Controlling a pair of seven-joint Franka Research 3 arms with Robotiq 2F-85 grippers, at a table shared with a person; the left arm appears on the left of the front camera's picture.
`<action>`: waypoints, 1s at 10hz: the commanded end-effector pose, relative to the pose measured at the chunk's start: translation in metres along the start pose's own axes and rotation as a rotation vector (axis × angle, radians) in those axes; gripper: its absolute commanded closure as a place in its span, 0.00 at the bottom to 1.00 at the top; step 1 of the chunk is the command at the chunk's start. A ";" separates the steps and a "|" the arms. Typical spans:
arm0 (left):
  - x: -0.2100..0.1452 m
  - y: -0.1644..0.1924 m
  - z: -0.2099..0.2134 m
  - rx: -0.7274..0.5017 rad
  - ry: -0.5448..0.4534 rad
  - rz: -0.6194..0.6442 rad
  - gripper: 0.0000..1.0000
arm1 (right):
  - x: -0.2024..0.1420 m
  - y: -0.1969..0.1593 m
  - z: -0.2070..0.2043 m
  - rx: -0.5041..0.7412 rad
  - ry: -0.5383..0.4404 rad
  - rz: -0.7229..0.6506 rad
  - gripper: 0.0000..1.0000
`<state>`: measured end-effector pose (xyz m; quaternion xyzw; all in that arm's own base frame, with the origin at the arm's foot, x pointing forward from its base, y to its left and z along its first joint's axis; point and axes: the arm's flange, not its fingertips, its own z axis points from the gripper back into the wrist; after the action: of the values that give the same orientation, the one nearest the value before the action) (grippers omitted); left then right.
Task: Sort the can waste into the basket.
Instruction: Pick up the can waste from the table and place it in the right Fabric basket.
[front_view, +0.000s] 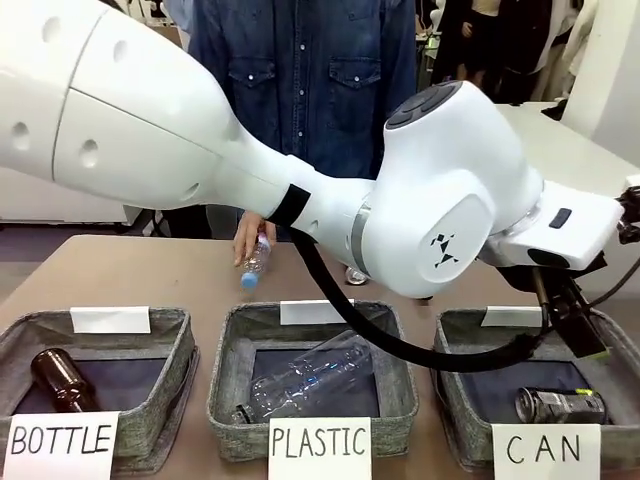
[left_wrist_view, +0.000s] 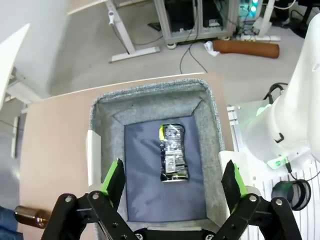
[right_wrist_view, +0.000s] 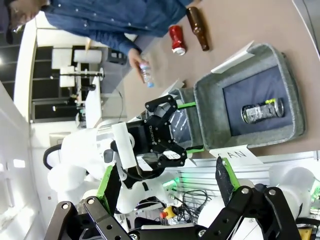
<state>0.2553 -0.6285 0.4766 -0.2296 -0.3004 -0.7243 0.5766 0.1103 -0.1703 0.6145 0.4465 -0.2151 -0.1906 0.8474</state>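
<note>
Left jaws wide, empty, over the basket (left_wrist_view: 150, 97), silver can (left_wrist_view: 173, 152) beneath them; right jaws wide too. Red can (right_wrist_view: 177, 39) on the bench (right_wrist_view: 235, 22) looks next.

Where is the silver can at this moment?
The silver can lies on its side on the dark bottom of the CAN basket, on the robot's right in the front view, right of the PLASTIC basket.

It was a robotics lab: a white robot arm (front_view: 450, 200) reached over a counter (front_view: 150, 270) lined with hand-lettered paper signs (front_view: 320, 450), while loose cables (left_wrist_view: 192, 50) and an equipment rack (left_wrist_view: 195, 17) sat on the bare floor (left_wrist_view: 75, 60) beside metal desk legs (left_wrist_view: 135, 54).
</note>
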 end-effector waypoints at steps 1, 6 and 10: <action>0.000 0.001 0.011 -0.017 0.032 0.020 0.00 | -0.008 -0.002 0.006 0.017 -0.003 0.016 0.00; -0.031 -0.033 0.136 -0.136 0.256 0.018 0.00 | 0.012 0.011 -0.025 -0.041 0.068 0.011 0.00; -0.009 -0.029 0.130 -0.090 0.249 0.044 0.00 | 0.011 0.006 -0.019 -0.037 0.047 -0.008 0.00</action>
<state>0.2280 -0.5399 0.5418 -0.1777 -0.1825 -0.7510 0.6092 0.1372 -0.1551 0.6116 0.4338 -0.1824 -0.1877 0.8621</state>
